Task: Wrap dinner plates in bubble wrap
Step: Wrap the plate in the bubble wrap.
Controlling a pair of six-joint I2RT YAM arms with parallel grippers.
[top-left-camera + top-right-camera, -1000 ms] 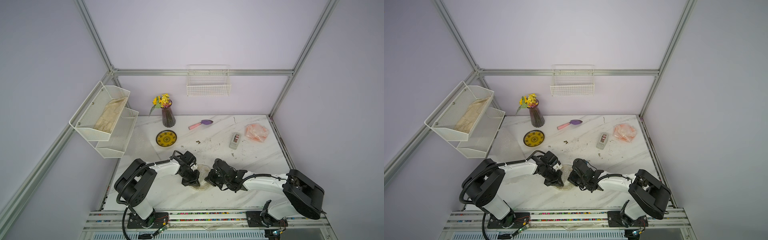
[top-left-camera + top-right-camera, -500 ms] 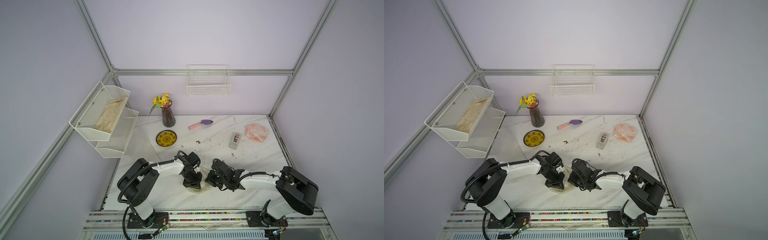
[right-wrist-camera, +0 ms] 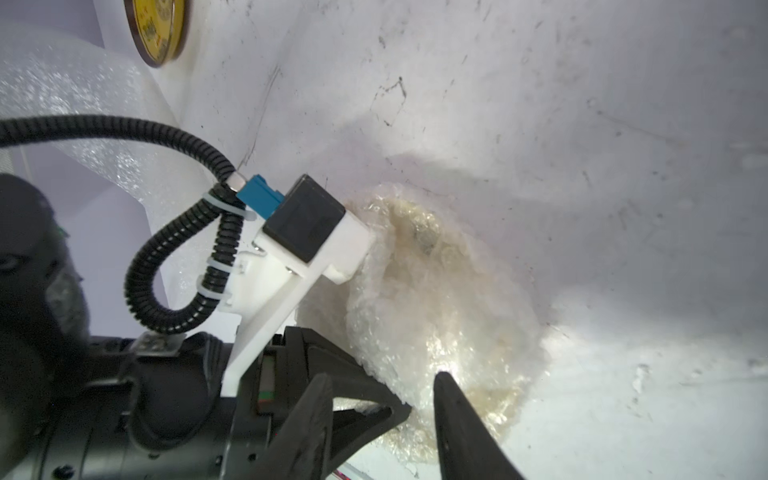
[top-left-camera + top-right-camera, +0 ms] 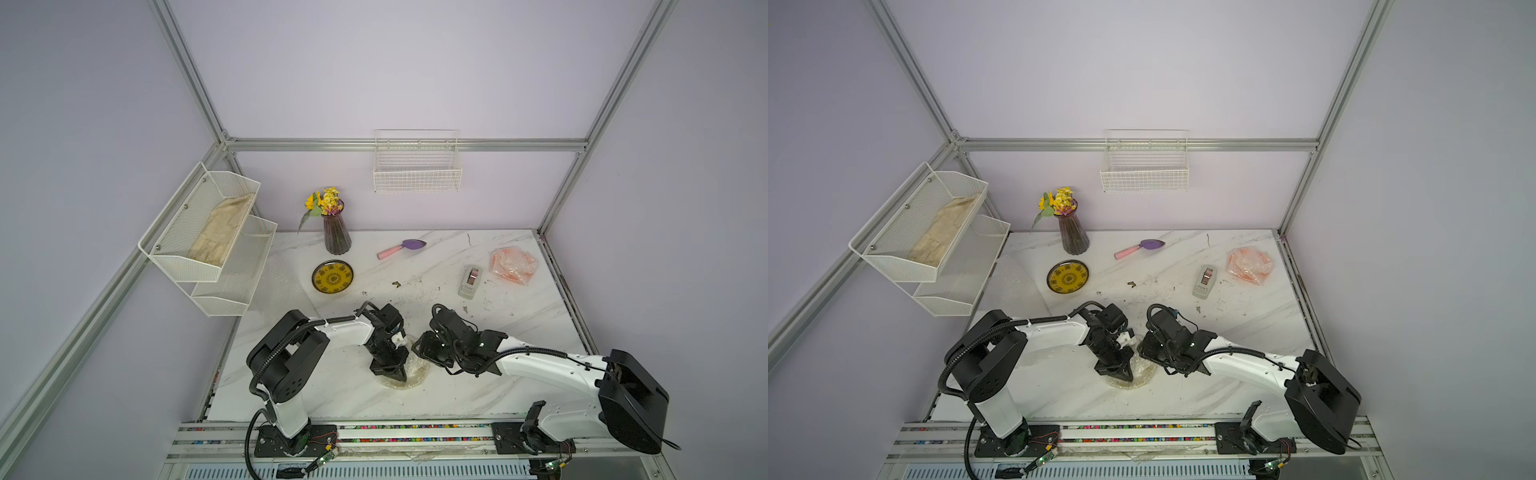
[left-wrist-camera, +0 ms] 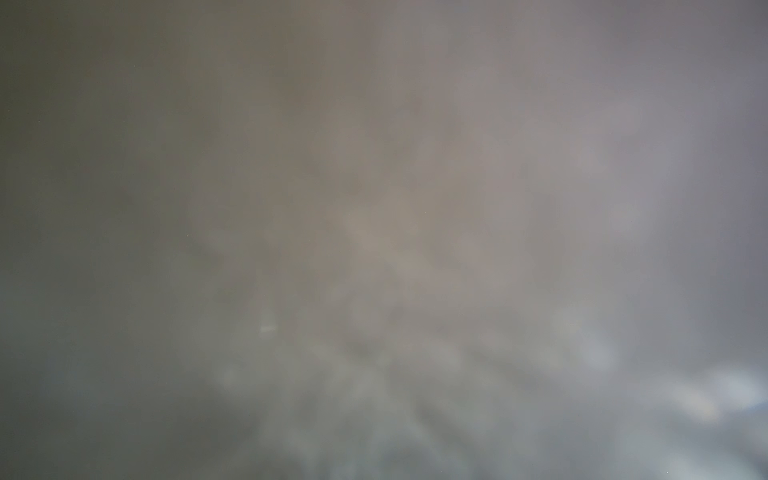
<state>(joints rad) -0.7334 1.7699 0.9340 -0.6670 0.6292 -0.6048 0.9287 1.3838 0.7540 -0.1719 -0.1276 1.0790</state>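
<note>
Bubble-wrapped plate (image 4: 417,371) at front-centre of tabletop (image 4: 457,399), only the left gripper on it.
Closed left gripper (image 4: 397,376) presses tips into the wrap; right gripper (image 3: 382,376) has jaws parted just beside it, gripping nothing. Yellow patterned plate (image 4: 333,277) lies bare, back-left.

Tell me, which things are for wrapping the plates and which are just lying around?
For the job: bubble-wrapped bundle; yellow patterned plate; wrapped orange plate; spare bubble wrap sheet; maybe the tape dispenser.

Just lying about: vase of flowers; purple trowel; beige cloth in the rack; wire wall basket.
</note>
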